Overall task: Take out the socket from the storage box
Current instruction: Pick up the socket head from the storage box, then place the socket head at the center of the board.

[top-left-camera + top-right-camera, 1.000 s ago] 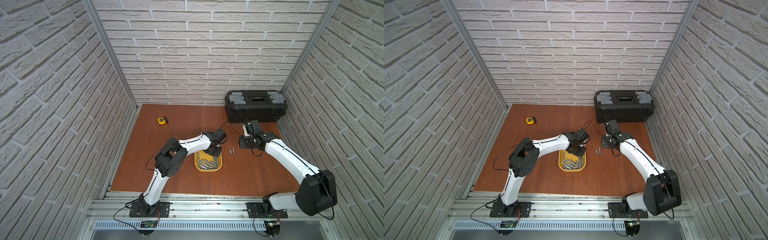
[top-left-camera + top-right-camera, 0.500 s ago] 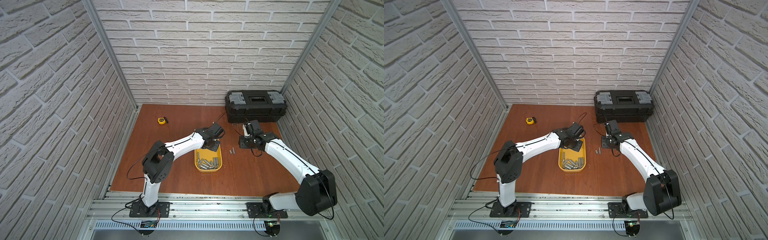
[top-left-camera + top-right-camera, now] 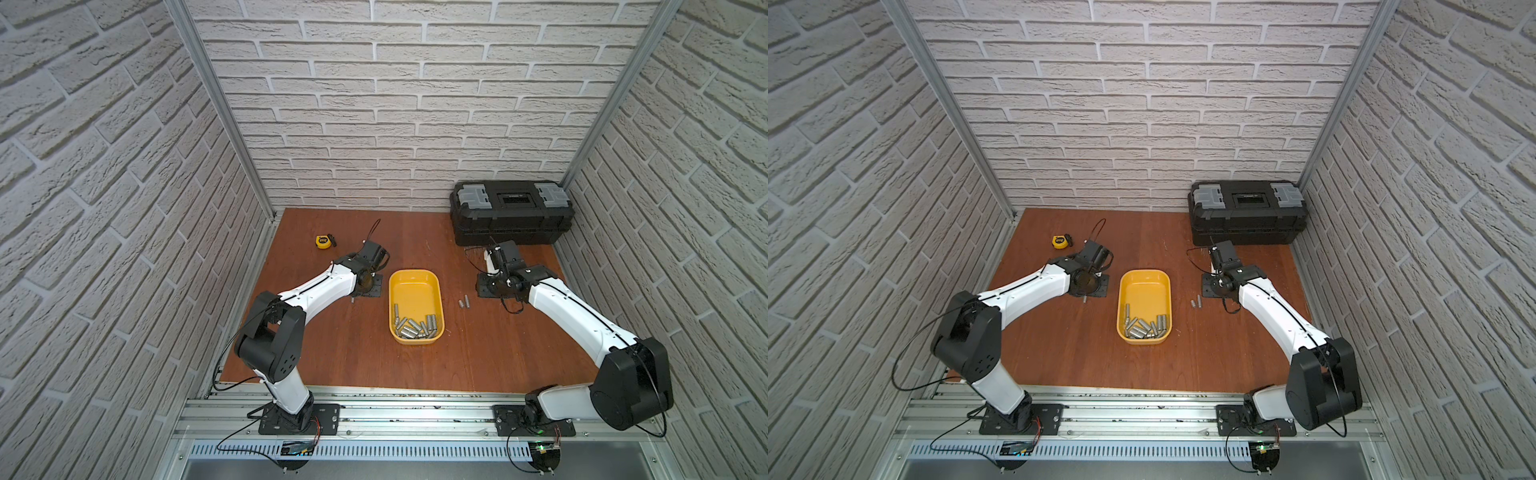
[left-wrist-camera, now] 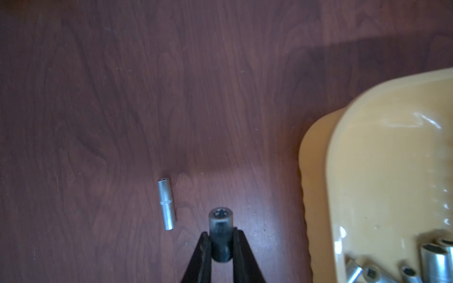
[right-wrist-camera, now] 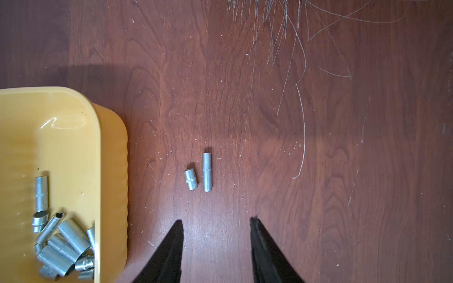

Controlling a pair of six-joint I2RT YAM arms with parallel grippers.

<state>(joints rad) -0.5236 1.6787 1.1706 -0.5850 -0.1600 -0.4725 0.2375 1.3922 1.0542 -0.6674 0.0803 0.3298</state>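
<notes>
Step in hand: a socket (image 4: 219, 218) is gripped in the left claw (image 4: 220, 231), already outside the storage box (image 4: 316, 171); set-down is judged to be due.
Socket position: held above the bench (image 4: 98, 98), near a loose socket (image 4: 166, 204).
Next move: lowering and release are called for, clear of the loose socket.
Left arm: reached forward, wrist pointed downward.
Right claw (image 5: 217, 220): half spread, empty, poised over two sockets (image 5: 207, 171).
Box contents: more sockets (image 3: 415, 326) are heaped at its near end.
</notes>
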